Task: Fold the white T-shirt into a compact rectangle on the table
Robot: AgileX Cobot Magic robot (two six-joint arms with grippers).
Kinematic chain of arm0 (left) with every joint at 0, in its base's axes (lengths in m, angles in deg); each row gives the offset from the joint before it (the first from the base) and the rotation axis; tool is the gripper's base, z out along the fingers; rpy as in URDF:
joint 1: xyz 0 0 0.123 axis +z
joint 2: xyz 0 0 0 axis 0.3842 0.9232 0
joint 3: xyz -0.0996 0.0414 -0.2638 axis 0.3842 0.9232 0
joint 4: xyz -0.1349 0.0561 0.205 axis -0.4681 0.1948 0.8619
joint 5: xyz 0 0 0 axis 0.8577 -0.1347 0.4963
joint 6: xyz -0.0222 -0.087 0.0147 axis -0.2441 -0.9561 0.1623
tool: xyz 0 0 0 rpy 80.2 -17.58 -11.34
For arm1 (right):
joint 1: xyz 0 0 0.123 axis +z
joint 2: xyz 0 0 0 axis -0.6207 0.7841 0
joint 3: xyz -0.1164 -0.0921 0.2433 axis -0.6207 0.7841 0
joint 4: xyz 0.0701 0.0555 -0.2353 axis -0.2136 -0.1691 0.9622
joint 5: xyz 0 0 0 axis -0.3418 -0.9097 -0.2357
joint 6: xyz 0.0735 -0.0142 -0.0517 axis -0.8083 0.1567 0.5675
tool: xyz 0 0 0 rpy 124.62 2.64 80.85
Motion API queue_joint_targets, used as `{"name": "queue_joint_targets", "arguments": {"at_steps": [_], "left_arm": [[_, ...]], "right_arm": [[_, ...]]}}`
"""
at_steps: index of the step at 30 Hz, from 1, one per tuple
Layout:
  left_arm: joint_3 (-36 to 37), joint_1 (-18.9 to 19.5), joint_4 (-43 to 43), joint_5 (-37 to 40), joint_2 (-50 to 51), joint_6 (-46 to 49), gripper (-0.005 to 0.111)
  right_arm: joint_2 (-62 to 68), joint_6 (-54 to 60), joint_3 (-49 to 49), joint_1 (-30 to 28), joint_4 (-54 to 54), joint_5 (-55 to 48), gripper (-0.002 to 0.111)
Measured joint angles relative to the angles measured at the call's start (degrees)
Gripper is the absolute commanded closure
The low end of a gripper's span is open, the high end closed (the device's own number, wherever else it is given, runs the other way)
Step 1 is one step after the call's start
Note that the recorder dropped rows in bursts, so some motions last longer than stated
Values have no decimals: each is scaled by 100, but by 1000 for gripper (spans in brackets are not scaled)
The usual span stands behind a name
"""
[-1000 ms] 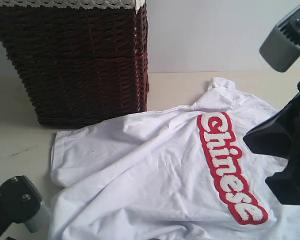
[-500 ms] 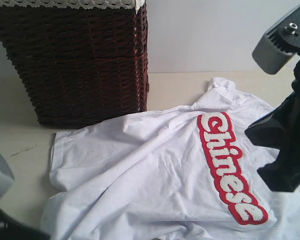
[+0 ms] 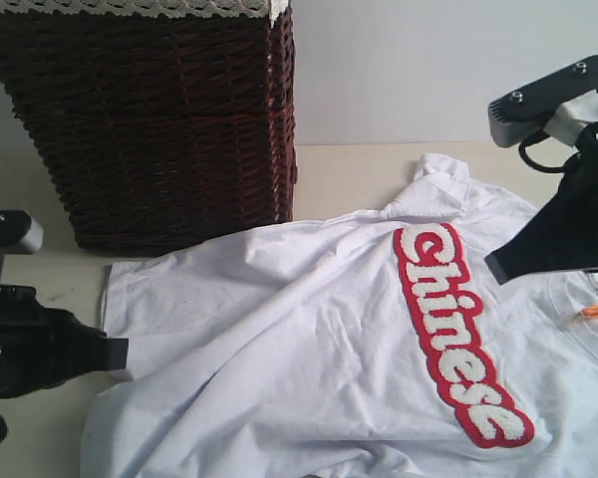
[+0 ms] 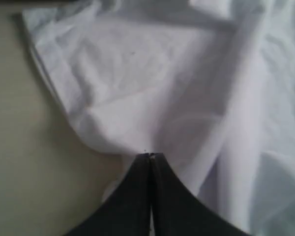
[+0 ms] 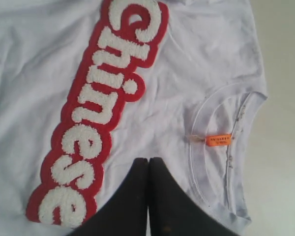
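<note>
**WHITE T-SHIRT, NOT YET FOLDED**

Exterior: white T-shirt (image 3: 309, 349) is laid rumpled on table (image 3: 349, 169), its long axis running from left gripper (image 3: 120, 351) at its edge to right gripper (image 3: 493, 269).
Left wrist: jaws are pressed together at the cloth's edge; a pinch cannot be told.
Right wrist: jaws are closed over the cloth, with orange tag (image 5: 219, 140) near.

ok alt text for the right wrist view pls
The shut right gripper sits over the white T-shirt, between its red-outlined "Chinese" lettering and the neckline with a small orange tag. Pale table shows along one edge.
</note>
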Motion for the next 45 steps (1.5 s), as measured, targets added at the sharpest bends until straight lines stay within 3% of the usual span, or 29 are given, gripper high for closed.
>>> {"name": "queue_joint_targets", "arguments": {"at_steps": [3,7,13,28,31,36,42,43,45], "left_arm": [[-79,198,23,-68,721,84,107],[-329,186,56,-303,1450,201,107],[-653,-81,124,-427,2033,312,107],[-801,-209,195,-866,2878,586,107],[-839,-8,245,-950,2943,610,107],[-886,644,257,-941,2991,732,107],[-851,1097,282,-39,2537,879,107],[-751,1165,282,438,2205,895,107],[-673,1179,282,619,1721,895,107]], "right_arm": [[242,803,-36,-840,-810,205,108],[685,1743,-204,-1791,-1854,288,108],[1673,2084,-215,-2469,-2221,423,108],[3312,1894,-224,-2680,-2284,941,108],[3365,1861,-224,-2680,-2284,976,108],[3363,1694,-224,-2680,-2092,989,108],[3363,614,-227,-2680,-930,860,108],[3363,403,-227,-2691,-676,834,108],[3363,303,-227,-2691,-594,834,108]]}}
